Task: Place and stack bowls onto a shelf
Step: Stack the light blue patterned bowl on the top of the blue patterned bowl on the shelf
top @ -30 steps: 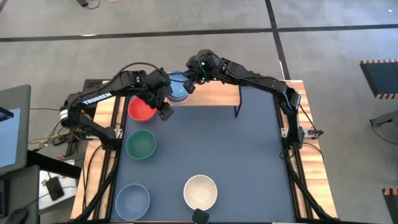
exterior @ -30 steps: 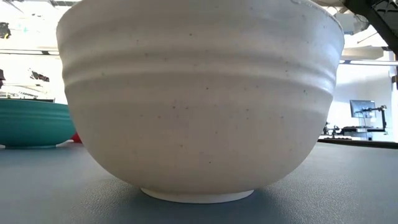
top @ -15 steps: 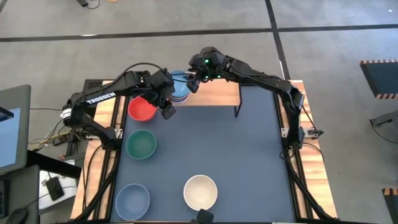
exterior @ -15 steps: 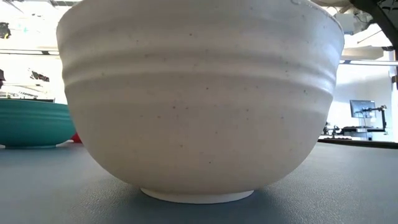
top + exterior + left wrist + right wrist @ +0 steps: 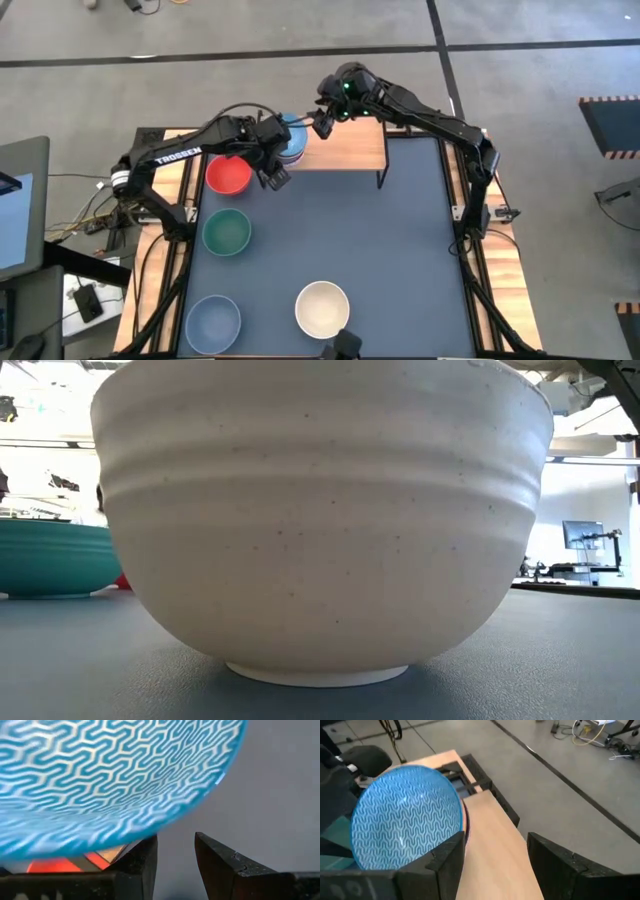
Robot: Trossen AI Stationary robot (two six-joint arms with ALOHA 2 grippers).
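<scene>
Evidently resting on the shelf (image 5: 345, 148) at its left end, light blue patterned bowl (image 5: 407, 827) atop another (reddish rim peeking beneath), left gripper (image 5: 175, 862) and right gripper (image 5: 495, 862) alongside, fingers apart, empty, stack apparently released.

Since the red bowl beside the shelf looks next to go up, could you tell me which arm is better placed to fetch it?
Probably left: the left gripper, open, hangs right beside the red bowl; the right gripper is over the shelf, farther away.
</scene>
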